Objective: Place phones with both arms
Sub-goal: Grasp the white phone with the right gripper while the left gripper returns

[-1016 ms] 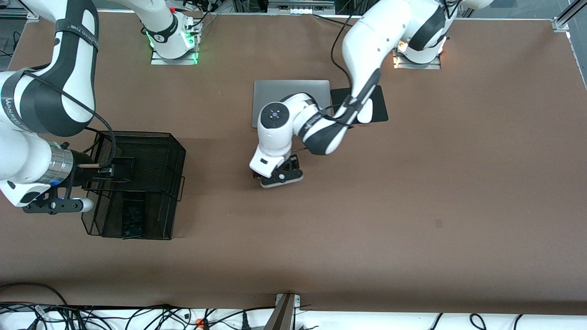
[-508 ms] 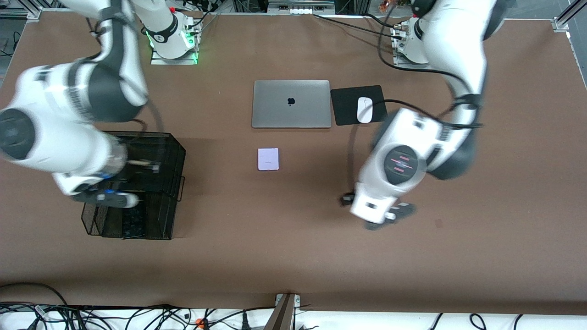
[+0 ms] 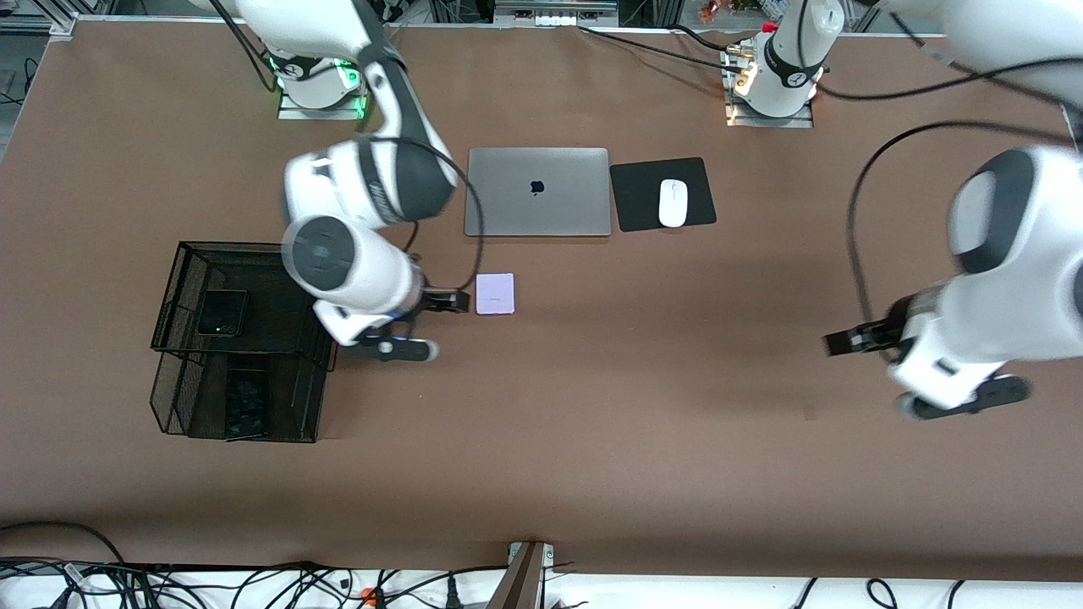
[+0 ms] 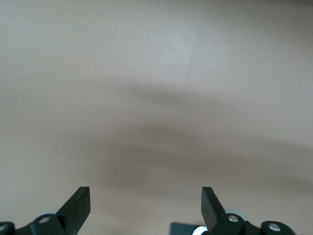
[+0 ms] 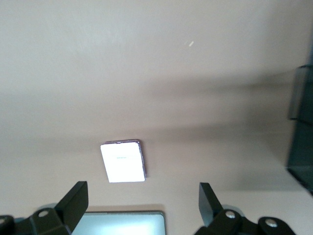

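While my left gripper (image 4: pixel 145 203) hangs with its fingers spread wide over bare table (image 3: pixel 592 423) at the left arm's end, holding nothing, my right gripper (image 5: pixel 142 203), fingers also spread wide and empty, sits over the table between the mesh basket (image 3: pixel 321 338) and the lavender-white phone (image 3: pixel 495 293). That phone lies flat just nearer the front camera than the laptop (image 3: pixel 537 192). At the basket's ten o'clock corner rests the squarish black phone (image 3: pixel 222 312).

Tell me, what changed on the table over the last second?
The left hand moved away from the lavender phone and swung out to its own end of the table. The right hand left the black phone in the basket and moved beside the lavender one. Laptop and mouse stayed.
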Motion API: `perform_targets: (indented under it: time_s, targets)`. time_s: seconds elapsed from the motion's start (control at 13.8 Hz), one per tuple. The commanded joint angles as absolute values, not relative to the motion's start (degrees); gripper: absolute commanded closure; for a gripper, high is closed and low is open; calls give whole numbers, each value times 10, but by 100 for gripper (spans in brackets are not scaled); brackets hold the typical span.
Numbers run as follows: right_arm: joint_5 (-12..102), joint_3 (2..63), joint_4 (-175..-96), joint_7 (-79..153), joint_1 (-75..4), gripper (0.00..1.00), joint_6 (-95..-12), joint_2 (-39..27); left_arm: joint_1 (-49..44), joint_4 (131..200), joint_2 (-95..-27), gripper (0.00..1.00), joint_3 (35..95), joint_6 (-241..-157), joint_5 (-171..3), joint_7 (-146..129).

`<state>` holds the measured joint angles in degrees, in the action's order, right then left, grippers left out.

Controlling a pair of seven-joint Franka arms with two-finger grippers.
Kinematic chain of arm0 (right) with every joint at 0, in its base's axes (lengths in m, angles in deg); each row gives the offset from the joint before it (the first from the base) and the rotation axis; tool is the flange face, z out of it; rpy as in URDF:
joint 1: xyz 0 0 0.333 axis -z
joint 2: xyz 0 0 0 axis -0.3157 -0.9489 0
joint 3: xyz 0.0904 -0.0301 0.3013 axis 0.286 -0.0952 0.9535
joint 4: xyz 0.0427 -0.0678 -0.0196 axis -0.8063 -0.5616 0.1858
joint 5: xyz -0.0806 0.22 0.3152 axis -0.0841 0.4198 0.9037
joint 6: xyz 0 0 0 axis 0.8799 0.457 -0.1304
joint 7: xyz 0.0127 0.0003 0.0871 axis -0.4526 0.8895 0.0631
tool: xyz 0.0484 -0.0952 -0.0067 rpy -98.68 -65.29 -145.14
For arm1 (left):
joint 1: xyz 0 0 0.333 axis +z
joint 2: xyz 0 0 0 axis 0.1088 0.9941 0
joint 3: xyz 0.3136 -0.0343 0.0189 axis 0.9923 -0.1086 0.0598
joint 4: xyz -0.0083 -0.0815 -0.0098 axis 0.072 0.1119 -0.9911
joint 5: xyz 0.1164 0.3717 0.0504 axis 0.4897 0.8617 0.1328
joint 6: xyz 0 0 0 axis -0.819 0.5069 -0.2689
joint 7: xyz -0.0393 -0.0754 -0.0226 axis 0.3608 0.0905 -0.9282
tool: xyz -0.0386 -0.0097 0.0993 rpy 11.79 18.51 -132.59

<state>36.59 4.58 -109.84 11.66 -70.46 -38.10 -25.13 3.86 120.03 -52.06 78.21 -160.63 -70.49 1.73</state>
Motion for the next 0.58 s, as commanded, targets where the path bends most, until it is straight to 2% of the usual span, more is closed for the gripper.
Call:
perform_targets:
  time_s: [0.0, 0.22, 0.29, 0.51]
  targets:
    - [380, 46, -1164, 119, -760, 0, -469, -270, 64, 1315, -615, 0, 772, -1618, -704, -46]
    - [381, 94, -1243, 123, -773, 0, -637, -281, 72, 1391, -680, 0, 770, -1619, -745, -105]
    - [382, 100, -1256, 127, -773, 0, -667, -286, 82, 1408, -699, 0, 769, -1619, -758, -118]
    - [382, 101, -1261, 191, -770, 0, -666, -290, 78, 1460, -749, 0, 768, -1624, -758, -120]
